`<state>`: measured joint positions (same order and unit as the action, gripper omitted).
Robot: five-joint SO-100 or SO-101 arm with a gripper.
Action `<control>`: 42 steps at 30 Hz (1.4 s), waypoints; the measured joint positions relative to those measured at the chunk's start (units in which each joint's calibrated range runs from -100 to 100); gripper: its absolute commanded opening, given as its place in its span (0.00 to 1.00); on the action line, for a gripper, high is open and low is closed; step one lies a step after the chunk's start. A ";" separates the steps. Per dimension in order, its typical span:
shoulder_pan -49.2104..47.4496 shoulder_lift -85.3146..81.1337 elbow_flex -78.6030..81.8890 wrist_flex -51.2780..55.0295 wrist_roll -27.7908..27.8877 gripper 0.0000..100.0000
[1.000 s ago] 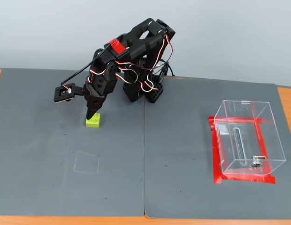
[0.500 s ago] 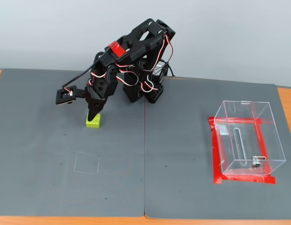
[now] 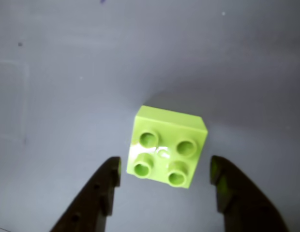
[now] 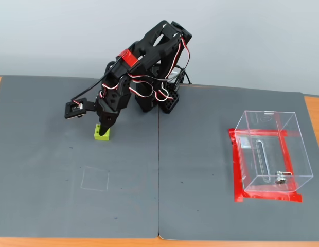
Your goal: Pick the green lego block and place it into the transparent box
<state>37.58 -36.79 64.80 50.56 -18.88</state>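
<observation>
The green lego block (image 3: 168,150) is a small lime 2x2 brick with four studs, resting on the grey mat; it also shows in the fixed view (image 4: 102,133) at the left. My gripper (image 3: 165,169) is open just above it, one black finger on each side of the brick's near edge, not touching. In the fixed view the gripper (image 4: 106,125) points down right over the block. The transparent box (image 4: 270,152) stands far to the right on red tape, with a vertical slot and a small metal latch; it looks empty.
Two dark grey mats (image 4: 149,195) cover the table, meeting at a seam in the middle. A faint square outline (image 4: 95,179) is drawn on the left mat. The arm's base (image 4: 162,100) stands at the back centre.
</observation>
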 measured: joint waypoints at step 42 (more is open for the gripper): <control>0.22 6.80 0.81 -3.38 0.59 0.09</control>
<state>37.80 -29.99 65.60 47.18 -18.29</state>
